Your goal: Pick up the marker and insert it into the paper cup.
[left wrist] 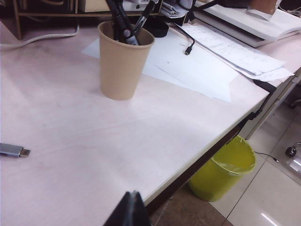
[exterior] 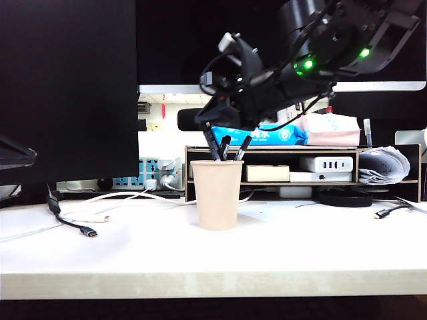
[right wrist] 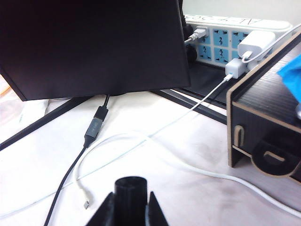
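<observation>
While the right gripper (exterior: 212,133) holds the marker (exterior: 211,141) above the paper cup (exterior: 217,193), the left gripper (left wrist: 128,207) is closed

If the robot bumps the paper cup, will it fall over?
Probably easily. The paper cup is tall, narrower at its base, and looks thin and light. The marker, held by the right gripper, leans on its rim, so a sideways nudge might tip it.

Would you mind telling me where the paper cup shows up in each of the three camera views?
Exterior view: the paper cup stands on the table at the picture's centre, under the right end effector.
Left wrist view: the cup is upper left of centre, markers poking out.
Right wrist view: not in it.
Shared landmark: the wooden shelf behind the cup, seen end-on in the right wrist view and along the left wrist view's top edge.
</observation>
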